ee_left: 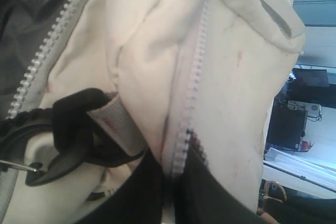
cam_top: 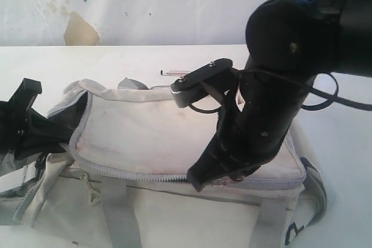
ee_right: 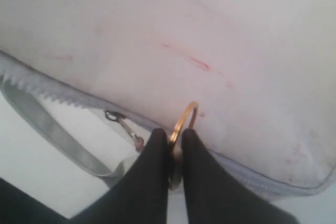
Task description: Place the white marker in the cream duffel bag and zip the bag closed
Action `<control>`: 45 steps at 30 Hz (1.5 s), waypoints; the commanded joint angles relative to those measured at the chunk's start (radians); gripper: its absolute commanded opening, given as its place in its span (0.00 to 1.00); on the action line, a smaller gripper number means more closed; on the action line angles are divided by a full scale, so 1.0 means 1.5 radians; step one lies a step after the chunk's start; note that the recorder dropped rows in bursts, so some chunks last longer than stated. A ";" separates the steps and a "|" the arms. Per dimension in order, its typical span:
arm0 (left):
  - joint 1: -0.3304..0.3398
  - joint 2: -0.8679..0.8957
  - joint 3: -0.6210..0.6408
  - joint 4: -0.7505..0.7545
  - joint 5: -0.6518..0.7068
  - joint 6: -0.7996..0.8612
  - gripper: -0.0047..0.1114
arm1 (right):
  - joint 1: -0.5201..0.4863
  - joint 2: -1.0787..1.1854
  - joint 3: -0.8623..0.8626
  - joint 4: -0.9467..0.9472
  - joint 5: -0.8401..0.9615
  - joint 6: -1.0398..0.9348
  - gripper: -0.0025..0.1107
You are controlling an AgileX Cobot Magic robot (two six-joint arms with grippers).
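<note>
The cream duffel bag [cam_top: 151, 132] lies across the table with its left end gaping on dark lining [cam_top: 65, 121]. The white marker [cam_top: 174, 72] rests on the table just beyond the bag, outside it. My right gripper [cam_top: 196, 179] is at the bag's front zipper line; in the right wrist view it [ee_right: 174, 137] is shut on a gold ring zipper pull [ee_right: 185, 116] against the bag's cream top [ee_right: 210, 35]. My left gripper [cam_top: 23, 126] is at the bag's open left end; in the left wrist view it [ee_left: 177, 169] is shut on the zipper edge of the bag [ee_left: 231, 66].
A silver clip pull [ee_right: 123, 124] and grey webbing strap [ee_right: 47, 129] lie beside the gold ring. A black buckle [ee_left: 68, 135] on a webbing loop [ee_left: 118, 124] sits by my left fingers. The white table [cam_top: 343, 143] extends right of the bag; a stained wall [cam_top: 80, 30] stands behind.
</note>
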State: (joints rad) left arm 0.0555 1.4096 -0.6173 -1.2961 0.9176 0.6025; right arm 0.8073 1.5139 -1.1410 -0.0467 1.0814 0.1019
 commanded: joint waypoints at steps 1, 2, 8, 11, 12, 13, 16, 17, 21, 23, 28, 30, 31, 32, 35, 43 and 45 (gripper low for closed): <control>0.002 -0.004 0.000 0.003 -0.005 -0.002 0.04 | -0.008 -0.023 0.029 -0.059 0.006 0.028 0.02; 0.002 -0.004 0.000 0.003 -0.005 -0.001 0.04 | -0.016 -0.026 0.034 -0.060 0.003 0.028 0.02; 0.002 -0.004 0.000 0.014 -0.004 -0.001 0.04 | -0.080 -0.042 0.085 -0.060 -0.010 0.028 0.02; 0.002 -0.004 0.000 0.017 -0.004 -0.001 0.04 | -0.112 -0.055 0.110 -0.060 -0.012 0.026 0.02; 0.002 -0.004 0.000 0.017 -0.004 -0.001 0.04 | -0.121 -0.060 0.116 -0.061 -0.013 0.024 0.02; 0.002 -0.004 0.000 0.017 -0.004 -0.001 0.04 | -0.134 -0.066 0.126 -0.067 -0.019 0.024 0.02; 0.002 -0.004 0.000 0.018 -0.004 -0.001 0.04 | -0.162 -0.080 0.148 -0.077 -0.033 0.024 0.02; 0.002 -0.004 0.000 0.018 -0.004 -0.001 0.04 | -0.169 -0.083 0.151 -0.077 -0.037 0.023 0.02; 0.002 -0.004 0.000 0.018 -0.004 -0.001 0.04 | -0.206 -0.095 0.168 -0.097 -0.051 0.023 0.02; 0.002 -0.004 0.000 0.018 -0.004 -0.001 0.04 | -0.221 -0.098 0.172 -0.106 -0.059 0.023 0.02; 0.002 -0.004 0.000 0.018 -0.001 -0.001 0.04 | -0.264 -0.098 0.172 -0.123 -0.093 0.023 0.02; 0.002 -0.004 0.000 0.018 -0.001 -0.001 0.04 | -0.279 -0.098 0.172 -0.132 -0.113 0.023 0.02; 0.002 -0.004 0.000 0.018 -0.001 -0.001 0.04 | -0.286 -0.098 0.172 -0.142 -0.123 0.023 0.02; 0.002 -0.004 0.000 0.019 -0.001 -0.001 0.04 | -0.292 -0.098 0.172 -0.154 -0.129 0.024 0.02; 0.002 -0.004 0.000 0.023 -0.001 -0.001 0.04 | -0.310 -0.098 0.172 -0.174 -0.154 0.027 0.02; 0.002 -0.004 0.000 0.023 0.001 -0.001 0.04 | -0.320 -0.096 0.172 -0.196 -0.199 0.024 0.02; 0.002 -0.004 0.000 0.023 0.001 -0.001 0.04 | -0.319 -0.096 0.172 -0.205 -0.215 0.024 0.02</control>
State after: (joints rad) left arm 0.0555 1.4096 -0.6173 -1.2661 0.9198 0.6025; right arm 0.3390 1.3756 -0.8863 -0.2991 0.7957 0.1380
